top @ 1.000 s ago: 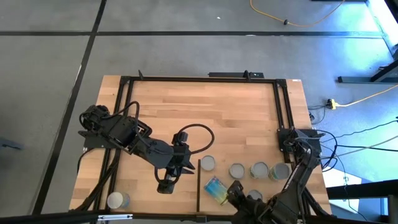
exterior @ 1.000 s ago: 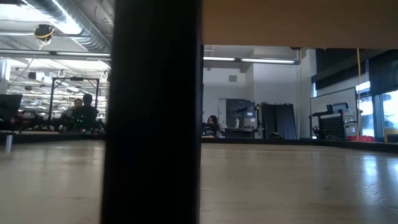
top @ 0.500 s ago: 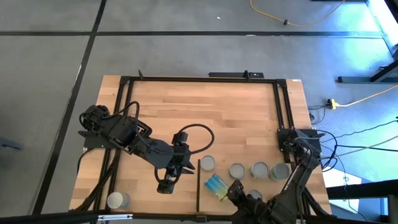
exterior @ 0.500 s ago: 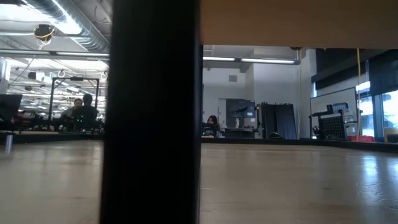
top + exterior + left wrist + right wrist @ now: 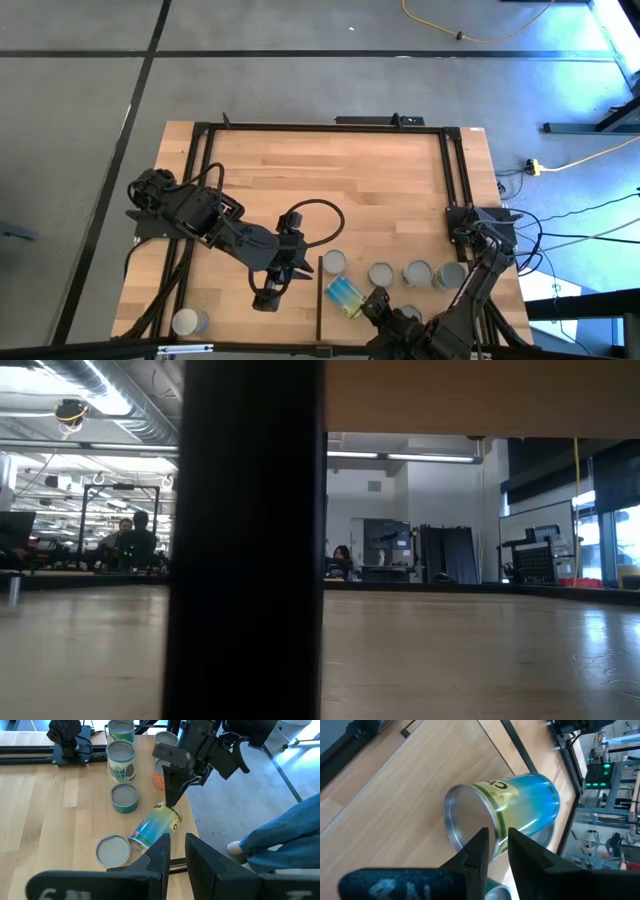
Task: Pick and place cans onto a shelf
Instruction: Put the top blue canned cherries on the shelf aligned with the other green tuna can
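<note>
A blue-and-yellow can (image 5: pixel 345 295) lies tipped on its side on the table (image 5: pixel 330 180), its silver end (image 5: pixel 470 822) facing the right arm's camera. In the high view it sits at about 5 o'clock from the table's centre, near the front edge. The right hand (image 5: pixel 373 301) is at the can's 4 o'clock side; in the left wrist view its dark fingers (image 5: pixel 172 787) point down onto the can's yellow end (image 5: pixel 167 815), touching it or just above it. In the right wrist view both narrowly parted fingertips (image 5: pixel 482 847) sit at the rim of the silver end — not clamped around the can's body. No grasp shows.

Four more cans stand upright in a row at the can's 1 to 3 o'clock: one with a grey top (image 5: pixel 333 262) just beside it, then another (image 5: pixel 381 274), a green-labelled one (image 5: pixel 415 272), and one at the table's right edge (image 5: pixel 448 276). A red-labelled can (image 5: pixel 159 776) shows behind the right arm in the left wrist view. A lone white-topped can (image 5: pixel 187 321) stands well apart at the front left corner.

A thin dark strip (image 5: pixel 318 297) runs just to the tipped can's 9 o'clock side. Beyond it, the left hand (image 5: pixel 266 296) hangs over bare wood, its fingers (image 5: pixel 162 852) nearly together and holding nothing.

A person's blue trouser leg shows off the table's edge.
</note>
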{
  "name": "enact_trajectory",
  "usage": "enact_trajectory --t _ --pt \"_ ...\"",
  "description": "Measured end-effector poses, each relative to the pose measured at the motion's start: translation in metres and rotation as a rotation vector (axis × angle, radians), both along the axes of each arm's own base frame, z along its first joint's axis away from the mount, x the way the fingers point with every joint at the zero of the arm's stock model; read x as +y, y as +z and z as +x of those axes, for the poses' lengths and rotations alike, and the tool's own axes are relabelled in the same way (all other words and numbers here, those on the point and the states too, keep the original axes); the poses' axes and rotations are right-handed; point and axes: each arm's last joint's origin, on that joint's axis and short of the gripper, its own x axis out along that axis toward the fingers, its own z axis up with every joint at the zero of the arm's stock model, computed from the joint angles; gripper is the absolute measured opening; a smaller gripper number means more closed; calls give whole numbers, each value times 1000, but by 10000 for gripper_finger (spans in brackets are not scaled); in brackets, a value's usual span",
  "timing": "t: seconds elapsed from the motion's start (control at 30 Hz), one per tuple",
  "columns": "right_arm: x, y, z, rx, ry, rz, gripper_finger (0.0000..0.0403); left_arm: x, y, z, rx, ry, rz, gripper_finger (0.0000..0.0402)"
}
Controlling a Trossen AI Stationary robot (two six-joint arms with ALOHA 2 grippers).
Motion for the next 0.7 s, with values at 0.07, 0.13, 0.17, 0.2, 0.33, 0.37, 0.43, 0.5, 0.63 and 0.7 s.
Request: enact_trajectory --t 0.07,0.13,0.17,0.2,0.33,0.37,0.43,0.5,0.63,0.7 --pt "0 0 0 -4 0 -5 74 0 0 0 0 0 0 51" --pt "-1 0 1 -5 -5 -3 74 0 0 0 0 0 0 51" --pt "-1 0 2 -6 -9 -1 74 0 0 0 0 0 0 51" --pt "-2 0 2 -12 -20 6 74 0 0 0 0 0 0 51" --pt "-5 -1 6 -15 -38 7 74 0 0 0 0 0 0 51" --pt "-6 -2 7 -12 -42 3 74 0 0 0 0 0 0 51" --pt "-8 -6 9 -6 -49 -10 74 0 0 0 0 0 0 51" --pt "-10 -9 11 -2 -53 -18 74 0 0 0 0 0 0 51" --pt "-11 -9 12 -3 -58 -17 74 -1 0 0 9 -27 -18 51" --pt "-11 -9 13 -3 -58 -17 74 -1 0 -1 13 -37 -24 51"
